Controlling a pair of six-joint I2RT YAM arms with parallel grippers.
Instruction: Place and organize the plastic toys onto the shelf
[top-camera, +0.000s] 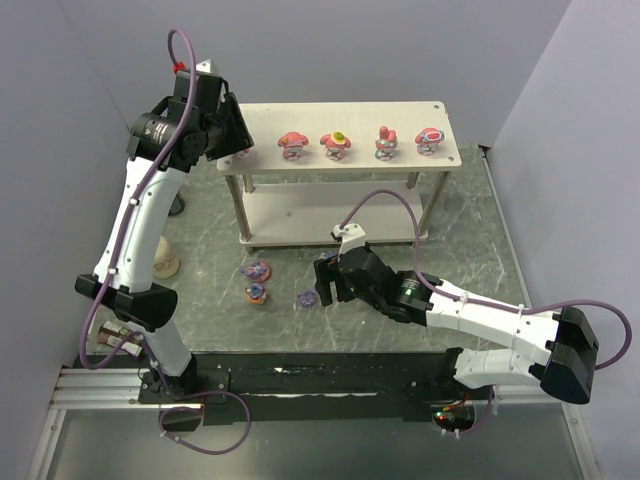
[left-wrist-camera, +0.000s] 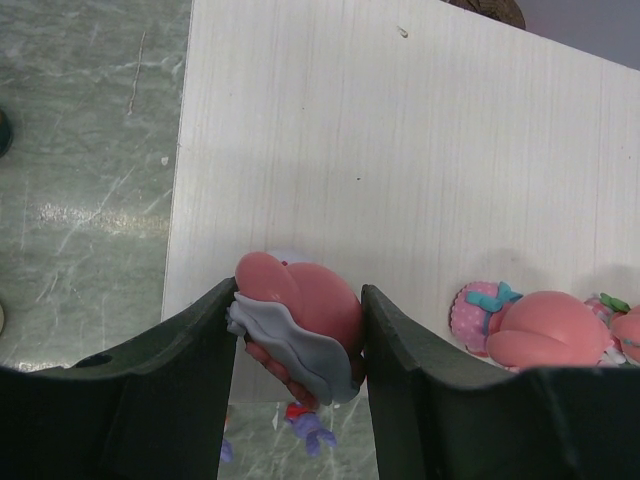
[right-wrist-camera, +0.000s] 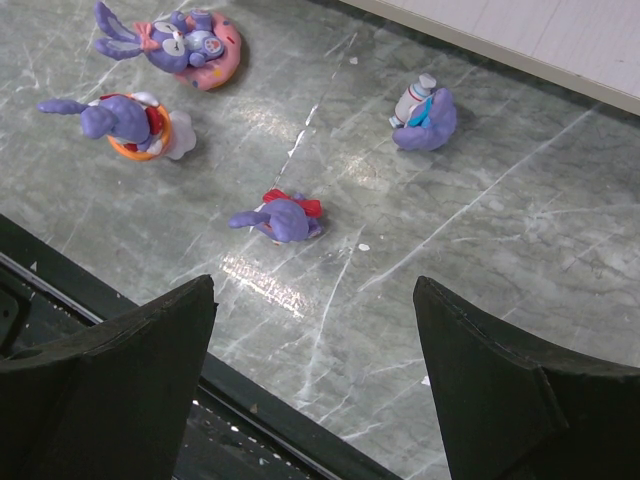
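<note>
left claw: (left-wrist-camera: 298, 345) clenched on a pink hooded toy (left-wrist-camera: 310, 300) - one finger on each side, toy tilted, its pale grey frilled underside towards the wrist camera
held toy position: over the left end of the shelf (top-camera: 360, 115) top board, near its front edge; cannot tell whether it touches the board
shelf: two pale wood-grain boards on silver posts, standing at the far side of the desk (right-wrist-camera: 500, 230)
shelf top row: four pink toys standing upright in a line - first pink toy (top-camera: 293, 145), second pink toy (top-camera: 336, 143), third pink toy (top-camera: 385, 143), fourth pink toy (top-camera: 428, 140); the first stands just to the right of the held one
right claw: (right-wrist-camera: 314, 285) released, fingers wide apart, nothing between them; hanging low over the desk in front of the shelf
desk toys: four purple ones, all lying apart from each other
donut rabbit: (right-wrist-camera: 170, 45) purple, on a pink ring, on its side
orange-ring rabbit: (right-wrist-camera: 125, 120) near the donut rabbit, ears pointing left
red-bow toy: (right-wrist-camera: 280, 218) small, closest to the right claw
blue-marked toy: (right-wrist-camera: 425, 115) nearest the shelf's front edge
beige bottle: (top-camera: 165, 260) on the desk at left, partly behind the left arm
</note>
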